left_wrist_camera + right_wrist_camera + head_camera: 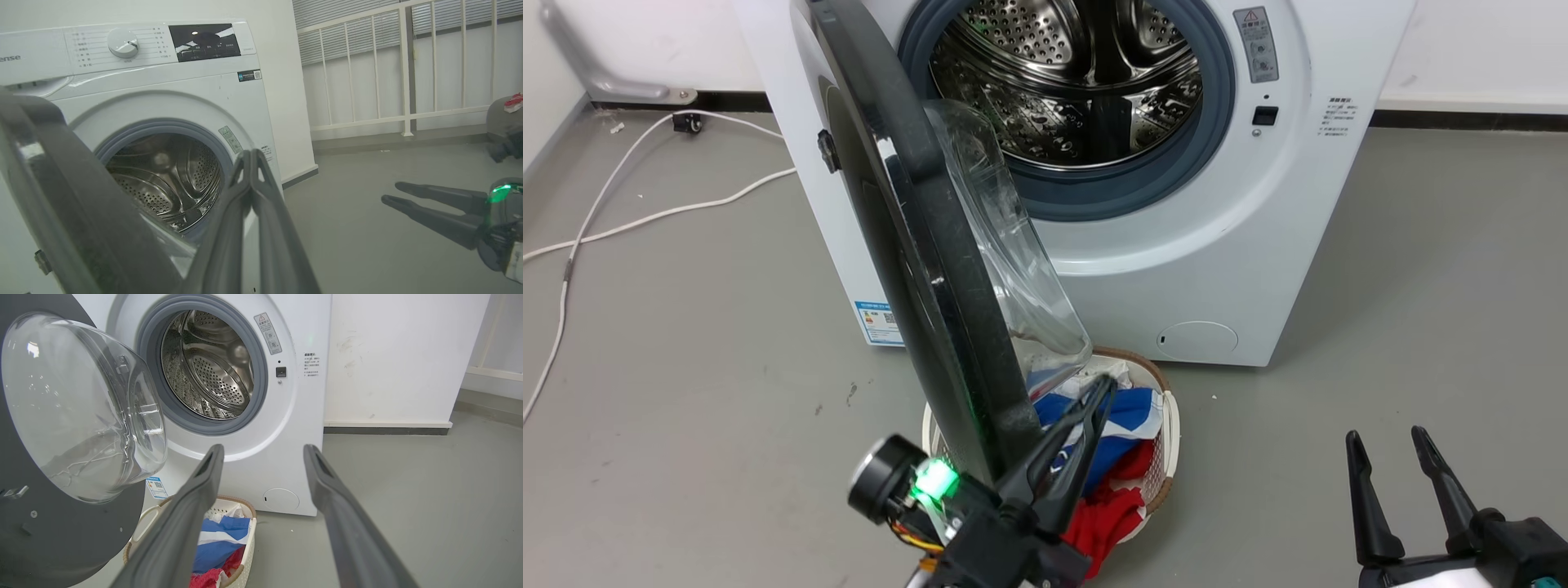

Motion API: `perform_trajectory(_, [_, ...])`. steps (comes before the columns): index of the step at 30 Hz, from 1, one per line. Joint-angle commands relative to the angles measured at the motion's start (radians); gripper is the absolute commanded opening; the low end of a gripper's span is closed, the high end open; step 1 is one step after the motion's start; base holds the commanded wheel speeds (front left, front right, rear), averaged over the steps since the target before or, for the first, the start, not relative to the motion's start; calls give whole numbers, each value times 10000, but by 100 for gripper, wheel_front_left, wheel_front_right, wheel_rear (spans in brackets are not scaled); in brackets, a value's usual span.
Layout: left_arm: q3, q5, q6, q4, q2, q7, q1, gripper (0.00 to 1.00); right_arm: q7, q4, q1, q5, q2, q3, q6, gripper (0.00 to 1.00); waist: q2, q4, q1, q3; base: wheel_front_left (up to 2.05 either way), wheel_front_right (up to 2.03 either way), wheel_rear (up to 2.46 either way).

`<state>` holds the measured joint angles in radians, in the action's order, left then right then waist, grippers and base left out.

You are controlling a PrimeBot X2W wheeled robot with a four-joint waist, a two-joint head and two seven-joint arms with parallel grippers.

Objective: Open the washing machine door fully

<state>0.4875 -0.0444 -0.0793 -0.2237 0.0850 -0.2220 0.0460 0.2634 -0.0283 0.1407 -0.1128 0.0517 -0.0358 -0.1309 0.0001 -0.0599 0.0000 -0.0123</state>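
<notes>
My head camera looks down from near, with the washing machine (1225,269) at upper middle. Both wrist cameras sit low, facing its drum (212,363), which all 3 views share.

From my station I see a laundry basket (1172,425) on the grey floor (686,343), directly beyond the fingertips of the left gripper (1104,390). It holds blue, red and white clothes (1131,412). A white cable (670,212) trails across the floor well off to that gripper's left. In the left wrist view, a white railing (404,73) with slatted blinds (347,36) behind it stands far ahead to the right. A white wall (388,355) stands ahead and to the right of the right gripper (263,448).
</notes>
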Motion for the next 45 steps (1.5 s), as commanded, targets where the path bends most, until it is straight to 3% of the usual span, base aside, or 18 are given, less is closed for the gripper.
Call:
perform_trajectory(1, [28, 62, -25, 81, 32, 32, -91, 0, 17, 12, -165, 56, -29, 1, 3, 100, -1, 2, 0, -26, 0, 0, 0])
perform_trajectory(7, [80, 318, -31, 1216, 68, 79, -278, 0, 17, -9, -275, 74, -29, 78, 3, 100, -1, -40, 0, -213, 0, 0, 0])
perform_trajectory(16, [-320, 592, 548, 2334, 7, -7, -345, 0, 17, -104, -314, 86, -28, 141, 3, 100, -1, -196, 0, -265, 0, 0, 0])
perform_trajectory(33, [-1108, 748, 1489, 1355, 560, 269, -1217, 0, 17, -268, -237, 12, -27, 137, 3, 100, -1, -1672, 0, -428, 0, 0, 0])
perform_trajectory(45, [-2703, 1334, 2196, 1034, 1255, 218, -1511, 0, 17, -267, -432, 132, -25, 158, 3, 100, -1, -2144, 0, -720, 0, 0, 0])
